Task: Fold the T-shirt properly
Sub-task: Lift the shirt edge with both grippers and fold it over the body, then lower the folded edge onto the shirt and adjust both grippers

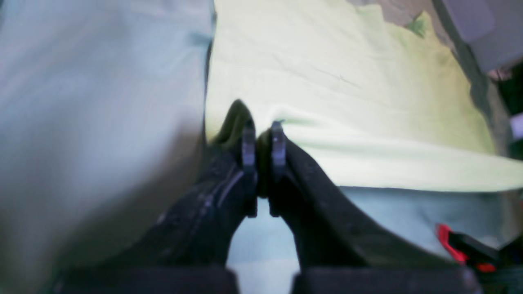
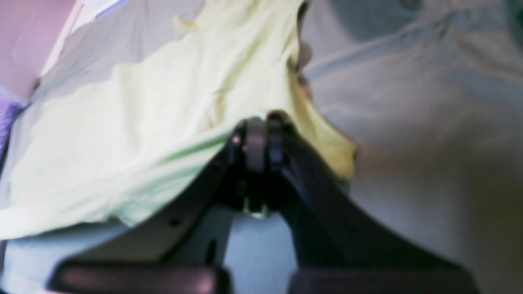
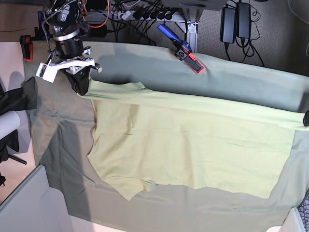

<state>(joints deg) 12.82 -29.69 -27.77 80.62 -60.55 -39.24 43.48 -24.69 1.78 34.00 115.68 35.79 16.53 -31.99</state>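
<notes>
The pale yellow-green T-shirt lies spread on the grey-green table cloth, with its far edge pulled taut in a line between my two grippers. My right gripper pinches the shirt's far left corner; in the right wrist view the gripper is shut on the bunched T-shirt. My left gripper is barely in view at the right edge. Its own view shows the gripper shut on a fold of the T-shirt.
A blue and red clamp sits on the table's far edge, with power bricks and cables behind it. A red clamp is at the far left. Dark gear and a pale panel border the left side.
</notes>
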